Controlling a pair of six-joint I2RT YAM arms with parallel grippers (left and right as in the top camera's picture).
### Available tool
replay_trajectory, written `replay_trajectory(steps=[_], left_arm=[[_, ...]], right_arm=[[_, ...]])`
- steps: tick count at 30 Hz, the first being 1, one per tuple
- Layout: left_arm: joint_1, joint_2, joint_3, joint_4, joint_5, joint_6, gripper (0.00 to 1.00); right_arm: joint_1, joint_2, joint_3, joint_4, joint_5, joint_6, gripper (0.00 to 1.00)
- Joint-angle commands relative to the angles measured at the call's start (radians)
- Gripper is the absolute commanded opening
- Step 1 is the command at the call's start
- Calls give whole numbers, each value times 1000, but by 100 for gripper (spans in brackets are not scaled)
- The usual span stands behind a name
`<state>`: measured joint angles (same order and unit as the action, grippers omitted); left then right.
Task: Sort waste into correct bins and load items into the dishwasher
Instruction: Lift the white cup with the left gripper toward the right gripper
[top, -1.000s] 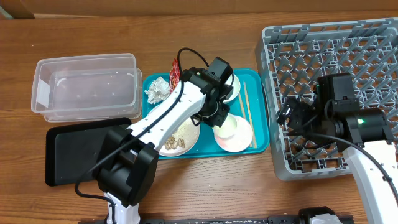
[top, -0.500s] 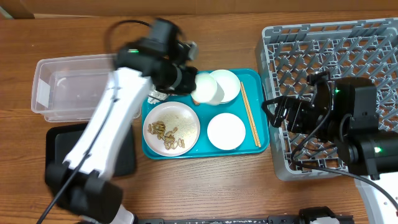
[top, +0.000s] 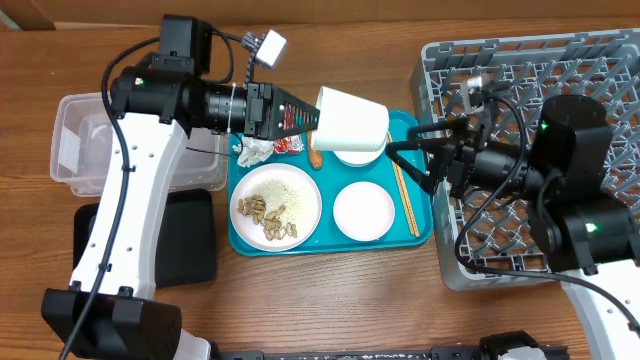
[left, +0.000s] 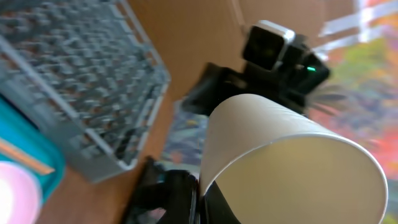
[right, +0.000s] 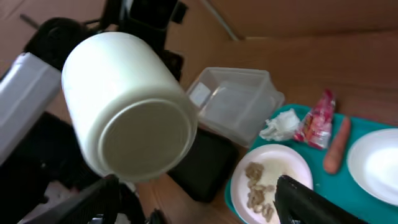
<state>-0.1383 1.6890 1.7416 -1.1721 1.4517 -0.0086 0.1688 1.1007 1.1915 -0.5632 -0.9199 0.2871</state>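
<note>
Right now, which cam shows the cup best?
Right wrist: the whole cup is large and sharp, base toward the lens. Overhead shows it smaller, on its side in the left gripper, over the tray. Left wrist shows its side, rim and inside, but cropped.

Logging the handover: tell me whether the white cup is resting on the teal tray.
No, the white cup is tipped on its side in the left claw, held up above the teal tray.
</note>
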Motion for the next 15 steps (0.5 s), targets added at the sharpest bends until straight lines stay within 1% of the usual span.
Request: replay_trajectory(steps=[1,6,9,11,13,15], left_arm=[[-18,2,12,-2,130,32,4],[-27,2,12,-2,126,32,4],[-27,2,12,-2,105,32,4],[-27,2,12,-2,105,32,4],[-29,2,12,-2,105,32,4],[-33,2,12,-2,105,32,4]], right_arm=[[27,23,19,61,-159,-42,81],[40,26,19,149,-214,-51,81],[40,26,19,222,-312,-51,82],[40,26,19,246,-310,-42,82],[40,26,19,265,-255,-26,85],[40,26,19,280,-248,-25,85]])
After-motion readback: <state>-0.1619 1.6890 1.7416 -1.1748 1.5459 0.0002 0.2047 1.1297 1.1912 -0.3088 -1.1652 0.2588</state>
